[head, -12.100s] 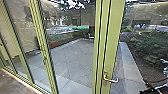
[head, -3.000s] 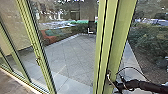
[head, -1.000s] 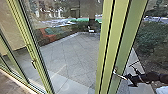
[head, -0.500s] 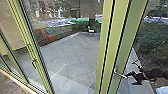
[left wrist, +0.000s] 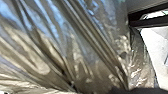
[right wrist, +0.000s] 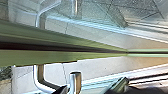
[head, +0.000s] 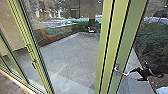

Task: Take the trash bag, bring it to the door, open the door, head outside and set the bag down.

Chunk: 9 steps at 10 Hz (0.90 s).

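at the lower right of the head view, the right gripper [head: 133,77] reaches the metal door handle [head: 122,72], its fingers standing wide; the right wrist view gives what the head view leaves small, the handle's bent-back end between the two parted tips. the left wrist view brings the trash bag [left wrist: 82,47] up close: thin, shiny plastic, partly see-through, grey and bronze with bluish glints, its long creases running together toward a gathered part. the bag is right by the left wrist camera, and how the left gripper stands i cannot tell. what stands in the way is the door [head: 130,37], its thick green frame right of centre, between the robot and the paved yard [head: 75,55] in the middle. dark green shrubs [head: 152,37] fill the right side, a second handle [head: 34,64] sits on a green post [head: 27,42] to the left, and brownish floor [head: 10,86] shows at lower left.
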Available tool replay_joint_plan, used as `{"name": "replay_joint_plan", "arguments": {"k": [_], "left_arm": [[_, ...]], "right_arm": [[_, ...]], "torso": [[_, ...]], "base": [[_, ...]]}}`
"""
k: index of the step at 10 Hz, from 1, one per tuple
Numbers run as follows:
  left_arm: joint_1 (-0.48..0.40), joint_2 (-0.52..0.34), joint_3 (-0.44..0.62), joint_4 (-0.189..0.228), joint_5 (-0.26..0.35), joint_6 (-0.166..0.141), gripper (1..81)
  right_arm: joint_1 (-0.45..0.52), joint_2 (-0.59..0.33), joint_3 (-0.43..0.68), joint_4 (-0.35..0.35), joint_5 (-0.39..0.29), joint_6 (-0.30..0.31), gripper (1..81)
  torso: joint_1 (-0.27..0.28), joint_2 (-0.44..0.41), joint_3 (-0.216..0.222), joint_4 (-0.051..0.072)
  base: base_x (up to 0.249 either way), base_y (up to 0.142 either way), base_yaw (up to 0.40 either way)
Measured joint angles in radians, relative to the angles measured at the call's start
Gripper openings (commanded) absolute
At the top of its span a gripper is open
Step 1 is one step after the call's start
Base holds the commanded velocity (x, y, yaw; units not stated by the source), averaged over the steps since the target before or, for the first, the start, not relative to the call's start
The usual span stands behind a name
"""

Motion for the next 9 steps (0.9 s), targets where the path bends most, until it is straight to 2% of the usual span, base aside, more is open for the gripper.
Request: {"name": "replay_joint_plan", "arguments": {"k": [2,3,5,7,9], "left_arm": [[-0.001,0.0,0.0,0.0,0.001,0.0,1.0],[0.002,0.0,0.0,0.0,0.002,0.0,1.0],[0.003,0.0,0.0,0.0,0.003,0.0,1.0],[0.003,0.0,0.0,0.0,0.003,0.0,1.0],[0.003,0.0,0.0,0.0,0.003,0.0,1.0]], "right_arm": [[0.016,-0.024,-0.014,-0.023,0.008,-0.023,81.1],[0.024,-0.04,-0.018,-0.026,0.0,-0.033,81.1],[0.03,-0.037,-0.028,-0.048,-0.045,-0.096,81.1],[0.049,-0.032,-0.028,-0.118,-0.148,-0.154,81.1],[0.067,-0.029,-0.028,-0.184,-0.266,-0.248,81.1]], "torso": [[0.0,0.0,0.038,0.0],[-0.001,0.0,0.045,0.0],[-0.001,0.0,0.047,0.0],[-0.001,0.0,0.047,0.0],[-0.001,0.0,0.047,-0.002]], "base": [[0.0,0.0,0.0],[0.0,0.0,0.0],[0.0,0.0,0.0],[0.0,0.0,0.0],[0.0,0.0,0.0]]}}
